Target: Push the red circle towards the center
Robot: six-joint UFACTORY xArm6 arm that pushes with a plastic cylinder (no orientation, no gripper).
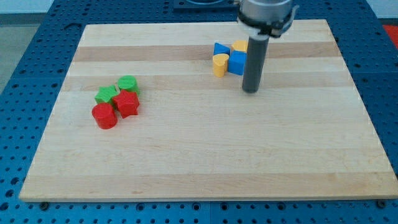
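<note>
Lying far out at about eight o'clock from my tip (250, 91), the red circle (104, 116) is being shown at the left of the wooden board (205, 162), about midway between its front and back edges, well apart from the rod. It is being touched on its upper right by a red star (127, 103); a green star (107, 94) and a green circle (128, 83) are sitting just above the pair. My tip is resting on the board at upper right of centre, just beside a blue cube (237, 63), which is clustered with a yellow heart (219, 64), a blue triangle (220, 49) and a yellow block (240, 46). The rod is being held upright; having no jaws, it is gripping nothing. The board's centre is lying at roughly three o'clock from the red circle, so the tip is judged to need placing at the circle's far left side first.
</note>
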